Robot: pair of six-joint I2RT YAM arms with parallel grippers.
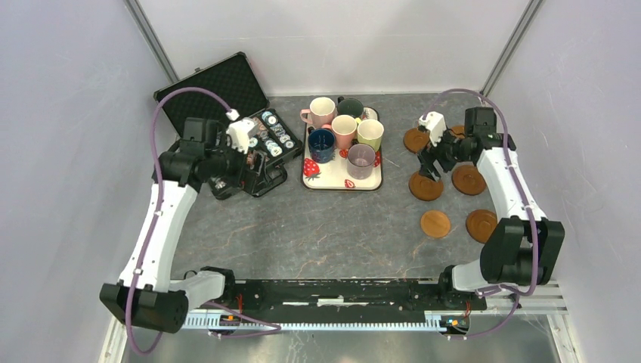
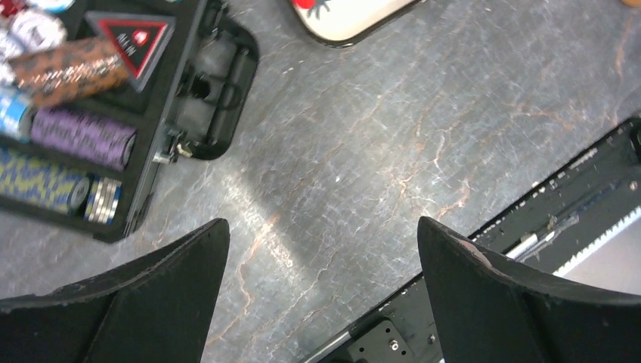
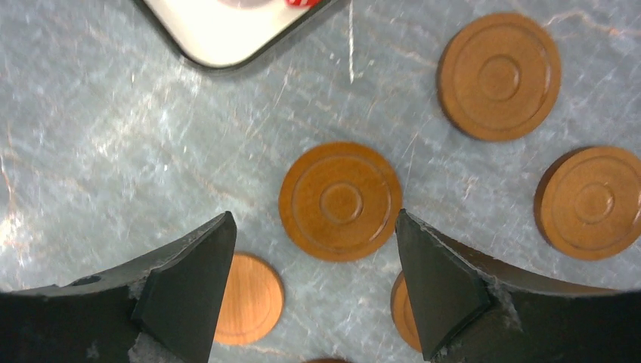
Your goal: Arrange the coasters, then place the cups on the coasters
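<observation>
Cream strawberry-print tray (image 1: 340,178) with rounded corners, at the back centre of the grey stone-pattern table (image 1: 317,234). It holds six handled ceramic mugs, all upright with mouths up: pink mug (image 1: 323,111) at the back left corner, handle pointing left; dark green-grey mug (image 1: 350,107) at the back right; second pink mug (image 1: 344,130) in the middle; yellow-green mug (image 1: 370,133) at the right edge; navy blue mug (image 1: 321,144) at the left edge; lilac mug (image 1: 360,159) at the front. The other handles are too small to tell. Right of the tray are six round brown wooden coasters (image 1: 435,223), scattered flat, five with ringed face up and the front left one with plain face up. Being round they have no long axis. One is partly hidden behind the right arm. The right gripper (image 3: 313,215) hangs over the coaster nearest the tray's front right corner (image 3: 340,200), fingers spread narrower than the disc and holding nothing. Left of the tray is an open black poker chip case (image 1: 227,94). The left gripper (image 2: 323,221) is over bare table just beside it, fingers wide and empty.
</observation>
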